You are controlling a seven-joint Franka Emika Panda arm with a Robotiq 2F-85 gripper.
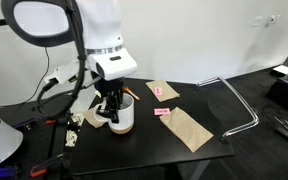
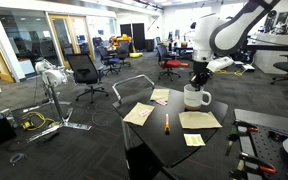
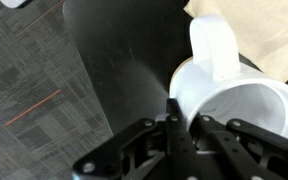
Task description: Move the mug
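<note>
Mug (image 1: 123, 119): white, upright on the black bench (image 1: 144, 142), near the bench's 9 o'clock edge in an exterior view.
Handle: turned to 3 o'clock in an exterior view (image 2: 209, 98); seen at 12 o'clock in the wrist view.
Gripper (image 3: 182, 122): lowered from above, clenched over the mug's rim.
Brown paper (image 1: 190, 129): flat at the mug's 3 o'clock, apart from it.
</note>
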